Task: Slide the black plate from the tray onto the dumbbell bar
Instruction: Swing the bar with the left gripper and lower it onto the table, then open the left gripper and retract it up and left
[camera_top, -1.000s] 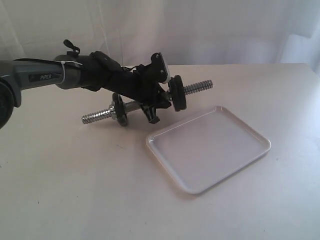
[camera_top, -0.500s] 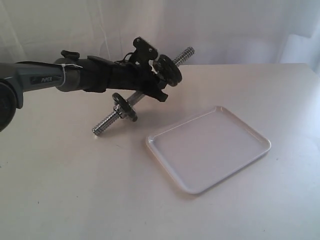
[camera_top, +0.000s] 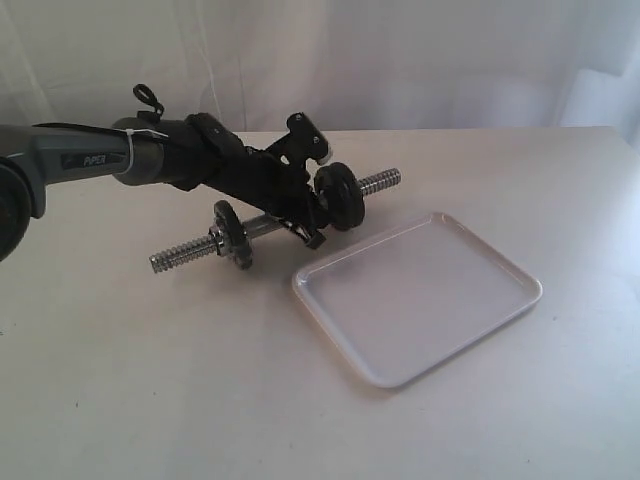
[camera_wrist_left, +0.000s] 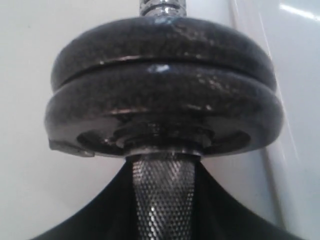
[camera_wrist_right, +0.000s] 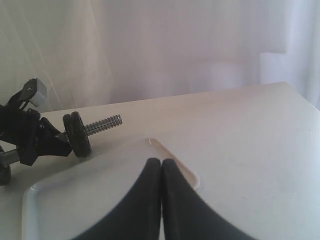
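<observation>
Bright, diffuse light came through the sheer white curtain (camera_top: 430, 60) behind the left claw (camera_top: 300, 220), washing it out. The glossy white rectangular tray (camera_top: 420, 300) just beside the claw showed pale glare. The matte-black weight discs (camera_wrist_left: 165, 100) right in front of it looked soft-focused, with small glints.

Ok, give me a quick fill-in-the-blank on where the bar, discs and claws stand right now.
1. The left claw grips the dumbbell bar at its ___.
2. On the bar end nearer the tray, ___ black discs sit pressed together.
3. The right claw is ___.
4. The tray holds ___ discs.
Missing words: middle; two; shut; no.
</observation>
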